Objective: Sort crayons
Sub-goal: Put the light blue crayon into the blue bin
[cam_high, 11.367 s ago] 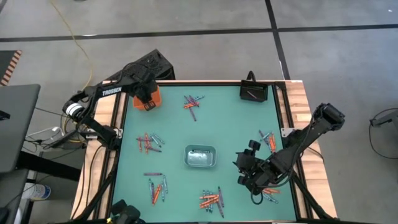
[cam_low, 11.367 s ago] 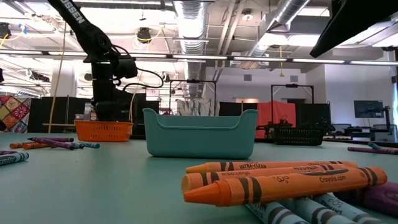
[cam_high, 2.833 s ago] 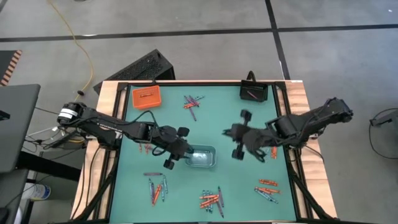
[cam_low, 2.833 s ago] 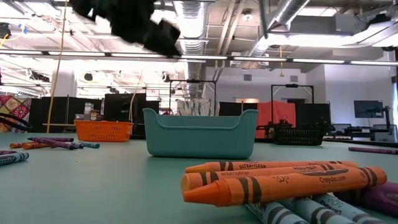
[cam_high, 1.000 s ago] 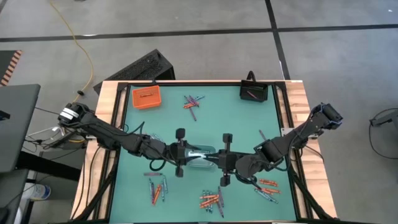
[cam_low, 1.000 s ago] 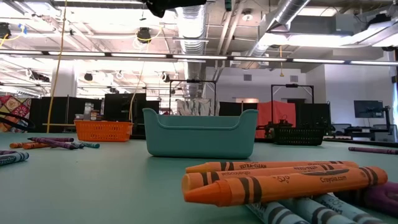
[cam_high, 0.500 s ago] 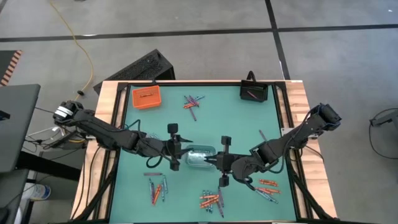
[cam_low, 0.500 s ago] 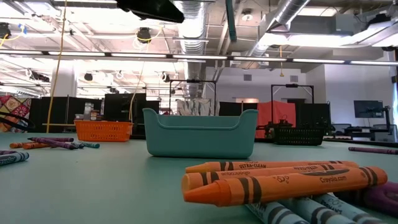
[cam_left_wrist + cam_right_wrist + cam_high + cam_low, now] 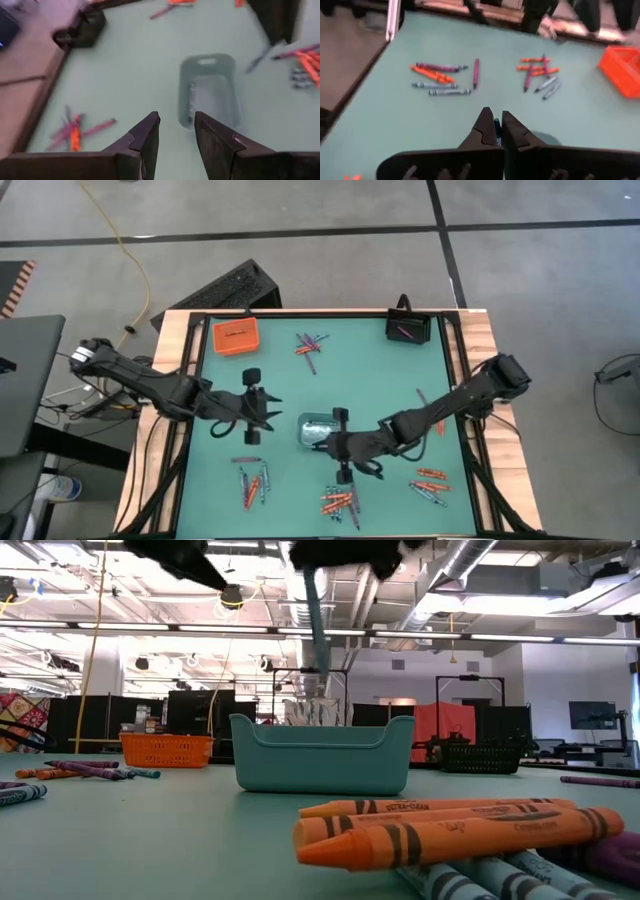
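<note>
My right gripper (image 9: 320, 442) is over the clear-grey tray (image 9: 322, 421) in the middle of the table, shut on a grey-blue crayon (image 9: 317, 625). The tray rests flat on the table and shows in the low view (image 9: 322, 755) and the left wrist view (image 9: 220, 87), with a crayon (image 9: 190, 102) lying in it. My left gripper (image 9: 272, 408) is open and empty, left of the tray; its fingers (image 9: 145, 137) point toward it. Crayon heaps lie on the mat at the far middle (image 9: 310, 345), near left (image 9: 252, 482), near middle (image 9: 340, 502) and near right (image 9: 430, 478). My right gripper pinches the grey-blue crayon by its upper end (image 9: 311, 578) between its two fingers, coming from above. The crayon shows between the fingertips in the right wrist view (image 9: 497, 124). It hangs nearly upright below the fingers, its lower end clear above the tray.
An orange tray (image 9: 234, 337) stands at the far left corner and a black tray (image 9: 408, 328) at the far right corner. A few crayons (image 9: 432, 405) lie by the right edge. Orange crayons (image 9: 450, 830) lie close before the low camera.
My right gripper has gone toward the table's left, over the tray, carrying the grey-blue crayon, which now hangs nearly upright above the tray. My left gripper has moved from the orange tray toward the table's near side and a little right, and higher.
</note>
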Controlling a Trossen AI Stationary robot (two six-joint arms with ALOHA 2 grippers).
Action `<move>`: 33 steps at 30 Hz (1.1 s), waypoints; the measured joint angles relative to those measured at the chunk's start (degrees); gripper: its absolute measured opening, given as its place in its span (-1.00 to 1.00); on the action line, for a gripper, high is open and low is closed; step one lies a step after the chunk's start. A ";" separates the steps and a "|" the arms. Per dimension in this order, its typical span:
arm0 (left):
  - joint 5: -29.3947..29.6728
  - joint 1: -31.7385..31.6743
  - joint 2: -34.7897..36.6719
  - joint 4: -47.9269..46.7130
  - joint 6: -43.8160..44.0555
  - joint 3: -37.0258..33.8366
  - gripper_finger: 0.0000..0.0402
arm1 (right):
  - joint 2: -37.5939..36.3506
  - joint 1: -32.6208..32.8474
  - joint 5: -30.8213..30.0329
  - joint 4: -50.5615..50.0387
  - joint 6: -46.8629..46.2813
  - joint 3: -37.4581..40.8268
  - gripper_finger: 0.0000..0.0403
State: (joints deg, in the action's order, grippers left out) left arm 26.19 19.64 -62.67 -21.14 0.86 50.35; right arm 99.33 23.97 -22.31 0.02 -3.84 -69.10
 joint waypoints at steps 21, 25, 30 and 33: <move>-7.50 2.43 0.71 -29.46 20.68 0.00 -0.42 | 6.06 -11.05 11.21 -16.40 -2.81 -5.90 -1.00; -7.88 2.43 0.52 -31.65 22.23 0.00 -0.42 | 6.06 -12.59 14.62 -18.31 -3.32 -6.28 -1.00; -10.28 2.60 -3.48 -34.29 21.60 0.02 -0.40 | 6.06 -14.40 18.89 -19.59 -4.78 -6.20 -0.97; -10.90 2.60 -8.01 -34.42 20.51 0.02 -0.36 | 6.06 -14.63 19.40 -19.57 -4.98 -6.01 -0.91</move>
State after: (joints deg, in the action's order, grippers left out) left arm 15.29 22.24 -70.68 -55.56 21.37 50.37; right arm 105.38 9.34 -2.91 -19.56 -8.81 -75.11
